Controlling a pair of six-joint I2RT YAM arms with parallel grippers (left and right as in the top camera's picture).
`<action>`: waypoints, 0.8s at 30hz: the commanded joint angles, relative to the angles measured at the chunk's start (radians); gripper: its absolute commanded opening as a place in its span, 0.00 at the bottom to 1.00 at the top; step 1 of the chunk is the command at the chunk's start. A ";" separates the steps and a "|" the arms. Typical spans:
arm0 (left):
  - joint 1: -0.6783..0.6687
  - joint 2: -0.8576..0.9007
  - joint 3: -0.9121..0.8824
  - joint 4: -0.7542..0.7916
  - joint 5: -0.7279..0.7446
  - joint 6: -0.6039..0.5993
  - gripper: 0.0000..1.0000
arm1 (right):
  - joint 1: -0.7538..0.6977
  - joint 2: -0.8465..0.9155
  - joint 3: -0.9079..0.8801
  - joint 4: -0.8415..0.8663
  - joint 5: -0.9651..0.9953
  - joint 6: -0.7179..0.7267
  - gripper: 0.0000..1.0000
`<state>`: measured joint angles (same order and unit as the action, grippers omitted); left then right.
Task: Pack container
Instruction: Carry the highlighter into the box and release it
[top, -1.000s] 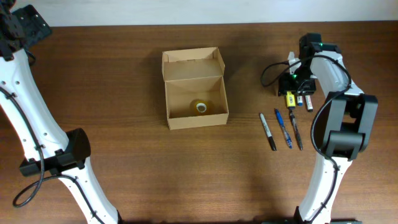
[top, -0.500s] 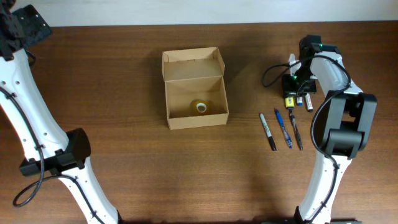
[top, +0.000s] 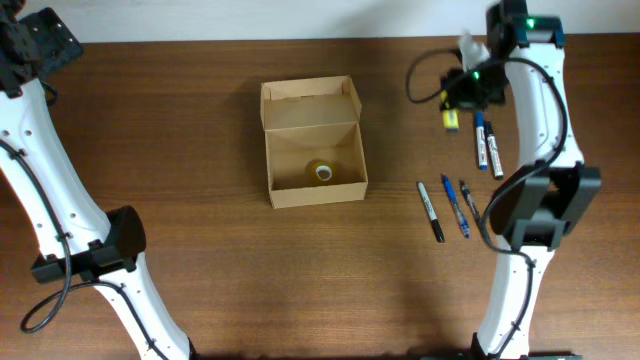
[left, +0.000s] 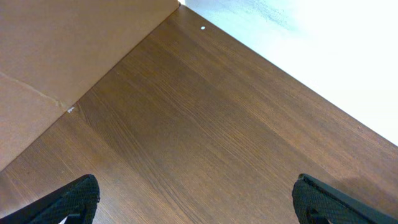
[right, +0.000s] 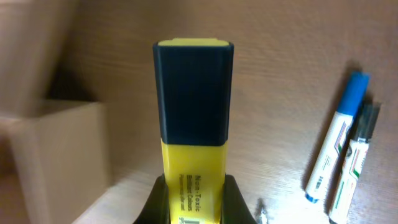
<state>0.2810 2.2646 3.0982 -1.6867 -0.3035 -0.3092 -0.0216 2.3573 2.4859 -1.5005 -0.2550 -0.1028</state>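
The container (top: 312, 140) is a tan cardboard box standing open at the table's middle, lid flap folded back, with a small roll of tape (top: 323, 172) inside. My right gripper (top: 458, 104) hangs above the table to the box's right, shut on a yellow highlighter (top: 451, 119). In the right wrist view the highlighter (right: 193, 118) sticks out from the right gripper (right: 194, 205), dark cap forward, and the container (right: 56, 143) lies blurred at the left. My left gripper (left: 205, 211) is open over bare wood at the far left, holding nothing.
A blue-capped marker (top: 480, 135) and a dark-capped marker (top: 493, 152) lie to the right of the highlighter. Three pens (top: 454, 207) lie side by side nearer the front. A flat tan surface (left: 62, 50) fills the upper left of the left wrist view.
My right gripper has closed on the yellow highlighter and lifted it away from the two markers, toward the table's far edge. The left arm has not moved.
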 joint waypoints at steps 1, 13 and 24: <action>0.003 -0.008 -0.003 0.000 -0.007 0.012 1.00 | 0.115 -0.067 0.183 -0.057 -0.024 -0.058 0.04; 0.003 -0.008 -0.003 0.000 -0.007 0.012 1.00 | 0.523 -0.060 0.269 -0.175 -0.010 -0.657 0.04; 0.003 -0.008 -0.003 0.000 -0.007 0.012 1.00 | 0.595 -0.058 -0.055 0.010 0.005 -0.837 0.04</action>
<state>0.2810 2.2646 3.0982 -1.6867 -0.3038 -0.3088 0.5842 2.2971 2.5126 -1.5204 -0.2600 -0.8845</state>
